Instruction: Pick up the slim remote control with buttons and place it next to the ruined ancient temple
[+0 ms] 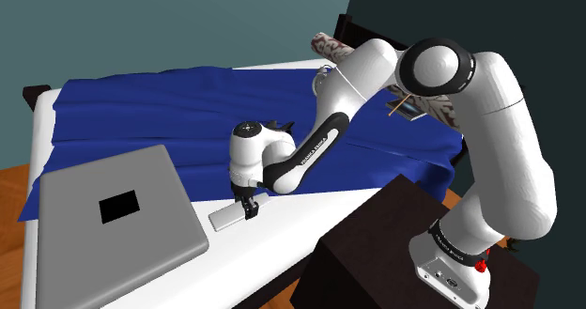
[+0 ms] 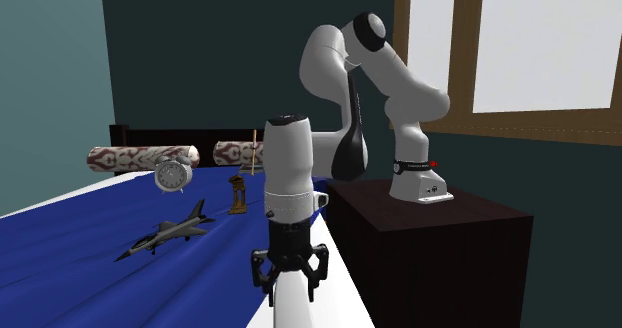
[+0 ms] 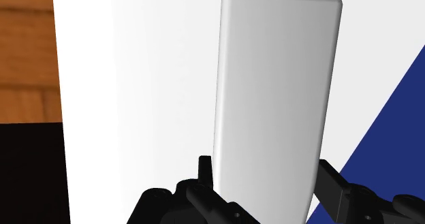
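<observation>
Remote control (image 3: 276,100), plain grey-white, slim, round-cornered

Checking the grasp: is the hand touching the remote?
Cannot tell. In the wrist view the hand straddles the white remote, but neither contact nor gap shows plainly.

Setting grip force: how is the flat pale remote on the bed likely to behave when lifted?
The remote looks like a thin, rigid slab, so it is probably stiff and light. Its faces look smooth and plain, so it may slip. The gripper sits over one end, so the long free end might droop or pivot.
</observation>
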Controlling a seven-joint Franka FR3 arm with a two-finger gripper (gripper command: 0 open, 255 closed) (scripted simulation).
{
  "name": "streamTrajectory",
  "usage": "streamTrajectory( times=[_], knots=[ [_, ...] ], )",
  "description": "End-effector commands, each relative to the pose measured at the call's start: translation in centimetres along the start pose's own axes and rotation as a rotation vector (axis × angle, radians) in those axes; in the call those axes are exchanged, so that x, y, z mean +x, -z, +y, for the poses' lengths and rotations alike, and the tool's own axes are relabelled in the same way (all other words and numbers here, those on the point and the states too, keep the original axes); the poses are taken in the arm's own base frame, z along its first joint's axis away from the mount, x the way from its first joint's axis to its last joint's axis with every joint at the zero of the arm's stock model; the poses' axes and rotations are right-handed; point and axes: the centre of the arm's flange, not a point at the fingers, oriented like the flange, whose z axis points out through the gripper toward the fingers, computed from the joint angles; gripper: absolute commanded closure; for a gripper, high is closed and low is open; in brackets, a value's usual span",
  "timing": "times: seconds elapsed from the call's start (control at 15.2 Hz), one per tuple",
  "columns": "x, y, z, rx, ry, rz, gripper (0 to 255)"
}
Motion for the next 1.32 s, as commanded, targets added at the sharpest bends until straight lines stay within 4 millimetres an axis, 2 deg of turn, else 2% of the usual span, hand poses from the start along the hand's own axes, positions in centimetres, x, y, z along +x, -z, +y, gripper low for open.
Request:
streamTrajectory(
  times=[0.0,1.25],
  knots=[
    [-0.1,1.1,-0.1,0.0,0.0,0.0,255],
    [-0.1,11.1,0.0,0.0,0.0,0.0,255]
  ],
)
